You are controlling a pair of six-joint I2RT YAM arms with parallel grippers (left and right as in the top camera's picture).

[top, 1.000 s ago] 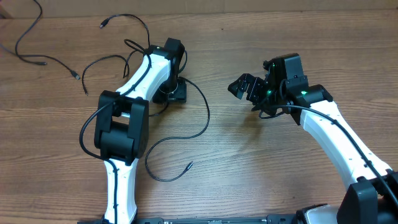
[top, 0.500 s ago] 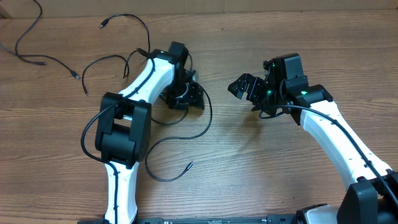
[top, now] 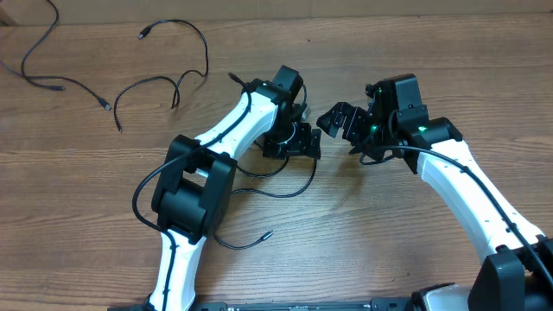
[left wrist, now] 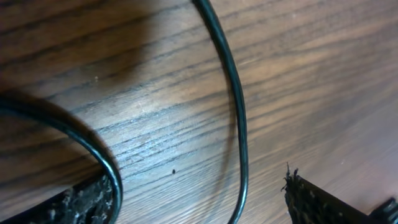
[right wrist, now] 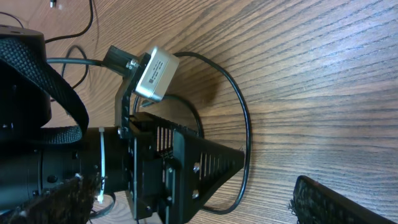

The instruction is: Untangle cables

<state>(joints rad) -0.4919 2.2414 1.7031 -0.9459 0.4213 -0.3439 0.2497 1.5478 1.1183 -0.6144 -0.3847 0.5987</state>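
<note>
A brown wood-grain table (top: 389, 250) fills every view, with dark streaks running through the grain. Well beyond the right fingers (top: 333, 117), a paler tan strip (top: 363, 7) lines its edge. The light is soft and even, leaving a faint sheen on the wood close up.

L pincer (top: 292, 142) over cable (left wrist: 240, 124); R pincer (top: 339, 121) just right.

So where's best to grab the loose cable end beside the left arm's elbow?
Probably grip the cable just behind its plug, coming straight down, jaws across the strand: that end lies flat on the table, clear of other strands.
</note>
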